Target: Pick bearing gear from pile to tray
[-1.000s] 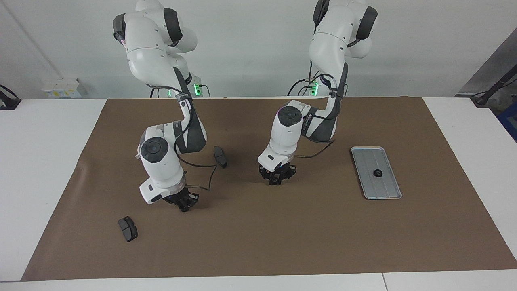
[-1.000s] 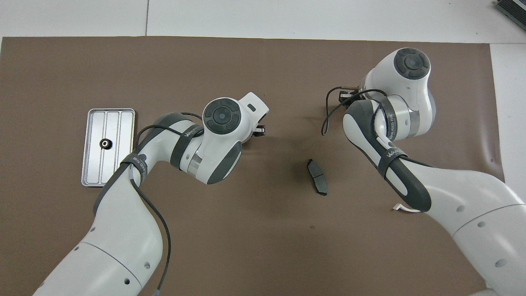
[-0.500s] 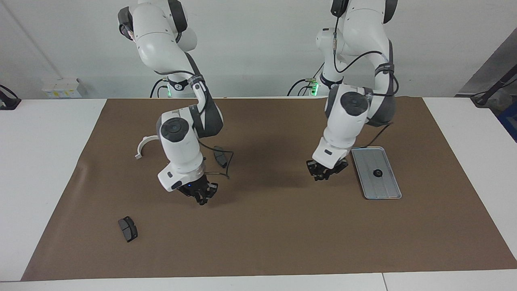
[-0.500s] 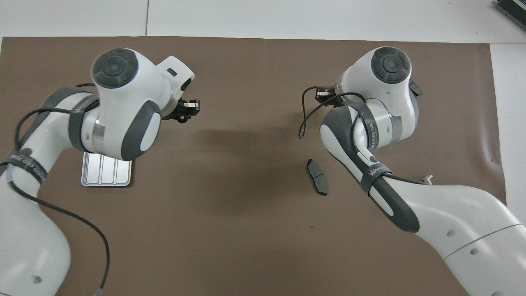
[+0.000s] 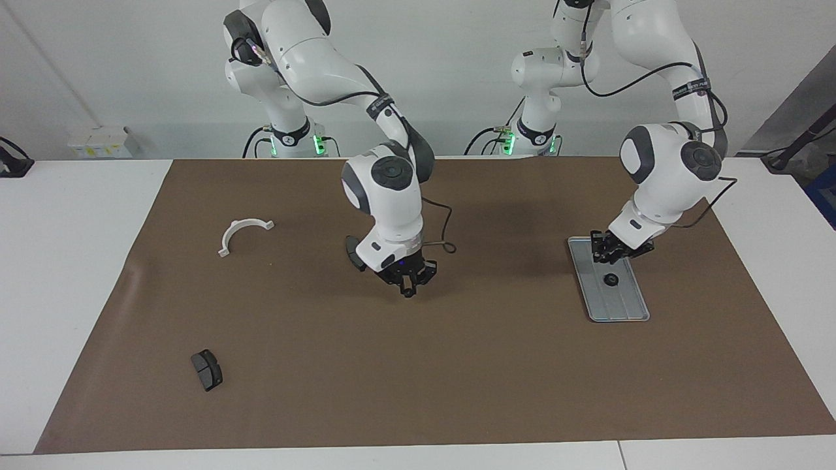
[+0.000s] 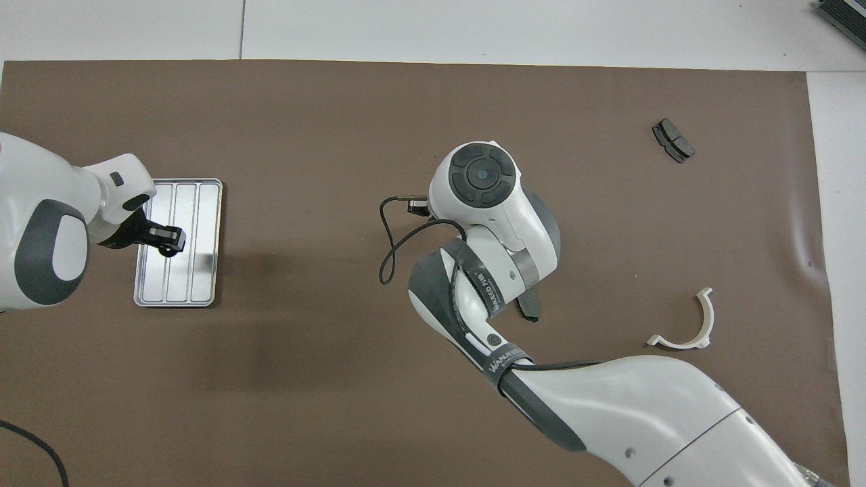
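The silver tray [image 5: 626, 305] lies toward the left arm's end of the mat, with one small black gear [image 5: 610, 280] on it. My left gripper [image 5: 612, 256] hangs over the tray's middle, shut on a second small black gear [image 6: 166, 251]; in the overhead view [image 6: 164, 238] it covers the gear on the tray [image 6: 197, 270]. My right gripper [image 5: 408, 288] hangs low over the middle of the mat; its wrist hides it in the overhead view. The white half-ring [image 5: 243, 234] and two dark pads [image 5: 206, 369] [image 5: 353, 253] lie scattered.
The brown mat [image 5: 457, 378] covers the table. The half-ring [image 6: 683, 326] and one pad [image 6: 673, 140] lie toward the right arm's end. The second pad [image 6: 530, 311] is partly under the right arm, whose loose cable [image 6: 389, 243] loops beside the wrist.
My left gripper rose from the middle of the mat and swung over the tray. My right arm moved from its end to the middle, uncovering the half-ring.
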